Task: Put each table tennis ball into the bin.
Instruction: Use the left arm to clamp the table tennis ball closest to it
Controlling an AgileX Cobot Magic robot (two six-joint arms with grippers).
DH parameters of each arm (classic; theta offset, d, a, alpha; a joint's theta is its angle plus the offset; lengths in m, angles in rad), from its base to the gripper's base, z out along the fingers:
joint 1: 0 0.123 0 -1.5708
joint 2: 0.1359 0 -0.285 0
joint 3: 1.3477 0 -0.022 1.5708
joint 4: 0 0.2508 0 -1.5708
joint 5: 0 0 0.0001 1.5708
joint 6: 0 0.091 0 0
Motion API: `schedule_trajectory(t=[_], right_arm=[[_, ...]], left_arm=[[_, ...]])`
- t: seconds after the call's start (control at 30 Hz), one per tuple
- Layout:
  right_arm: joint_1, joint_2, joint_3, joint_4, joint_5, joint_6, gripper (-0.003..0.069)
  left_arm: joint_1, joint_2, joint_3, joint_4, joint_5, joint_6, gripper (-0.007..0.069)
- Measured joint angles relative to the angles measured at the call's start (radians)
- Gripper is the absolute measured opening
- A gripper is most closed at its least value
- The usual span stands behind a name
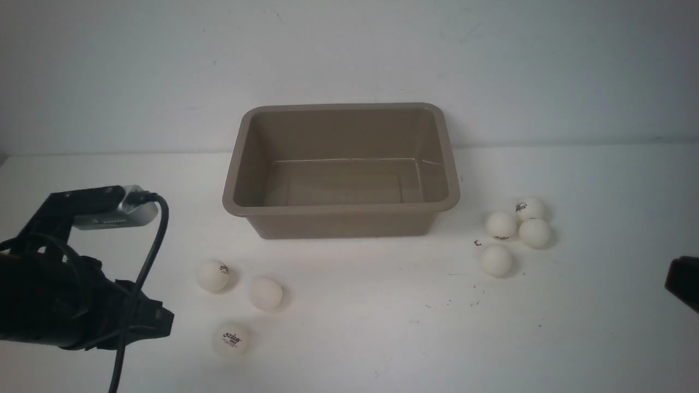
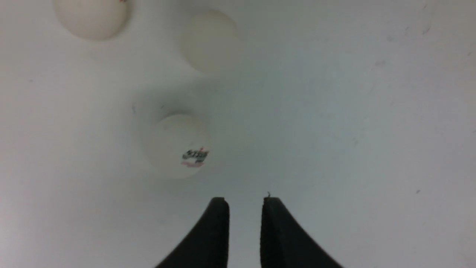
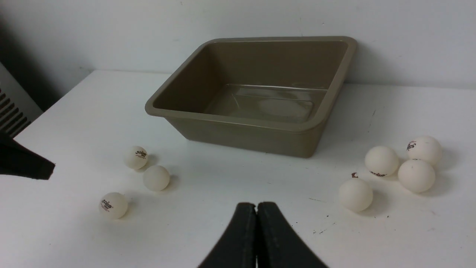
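Observation:
The taupe bin [image 1: 341,208] stands at the back middle of the table, with nothing inside it. Three table tennis balls lie to its front left: one [image 1: 213,275], a plain one [image 1: 266,293] and a logo ball [image 1: 230,339]. Several more balls sit in a cluster [image 1: 501,224] to its front right. My left gripper [image 2: 245,201] hovers over the table just short of the logo ball [image 2: 178,145], its jaws a small gap apart and empty. My right gripper [image 3: 256,206] is shut and empty, back from the right cluster [image 3: 355,194].
The white wall rises right behind the bin [image 3: 238,121]. The left arm's black body and cable [image 1: 147,256] fill the front left corner. Small dark specks mark the table [image 1: 475,297] near the right cluster.

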Motion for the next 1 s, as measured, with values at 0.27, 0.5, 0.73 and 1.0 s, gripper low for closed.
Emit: schedule_trajectory(t=[0.27, 0.5, 0.73, 1.0], right_arm=[[0.0, 0.0, -0.001, 0.036, 0.009, 0.001, -0.0008], [0.0, 0.0, -0.001, 0.042, 0.012, 0.001, -0.0008], [0.0, 0.0, -0.001, 0.052, 0.013, 0.001, -0.0008], [0.0, 0.0, -0.001, 0.09, 0.02, 0.001, -0.0008]], left_arm=[[-0.002, 0.084, -0.007, -0.128, -0.054, 0.169, 0.017], [-0.02, 0.146, -0.009, 0.03, -0.077, 0.185, 0.0405], [-0.111, 0.185, -0.01, 0.078, -0.186, 0.193, 0.0511], [-0.248, 0.301, -0.01, 0.185, -0.31, 0.11, 0.0511]])
